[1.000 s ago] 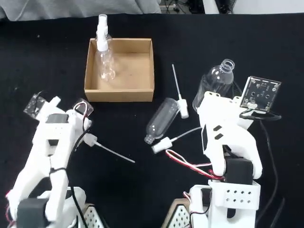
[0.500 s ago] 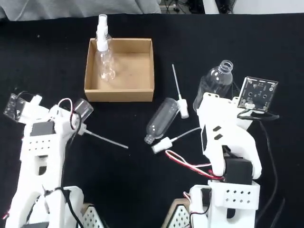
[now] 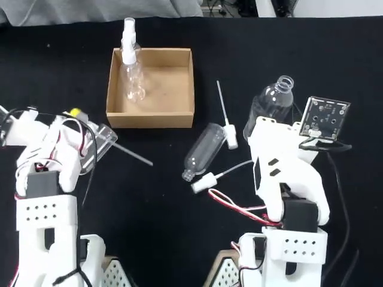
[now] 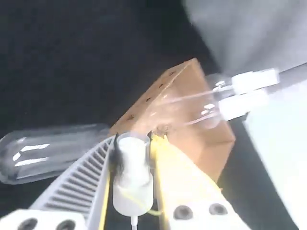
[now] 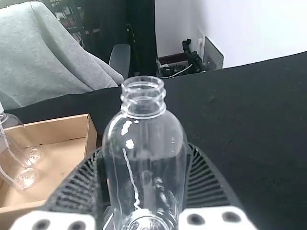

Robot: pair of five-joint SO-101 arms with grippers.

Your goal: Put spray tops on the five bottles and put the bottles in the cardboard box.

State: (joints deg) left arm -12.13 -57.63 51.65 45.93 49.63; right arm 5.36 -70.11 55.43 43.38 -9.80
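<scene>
The left claw [image 4: 134,143] is clenched on a white spray top with a long thin dip tube [image 4: 130,175]. It hangs at about nine o'clock over the black counter [image 3: 60,60], just to the left of the brown cardboard box [image 3: 149,119], and the tube sticks out free toward the middle, probably so it can be threaded into a neck. The right claw [image 5: 144,158], at about three o'clock, is grasping a clear plastic bottle with an open neck [image 5: 144,120]. It holds the bottle roughly upright by the body with the mouth left bare, which looks like an offer to the other arm for capping. The two arms are well apart, so the held top must cross the counter before it can go in. Inside the box, at eleven o'clock, two clear bottles already fitted with white sprayers lean at the left side, so those seem done. Near the centre a second uncapped clear bottle [image 3: 203,149] lies on its side. One loose white spray top [image 3: 231,135] is touching it at its one o'clock end, and another loose spray top [image 3: 204,181] rests just beside its mouth at six o'clock, both within reach for later.
</scene>
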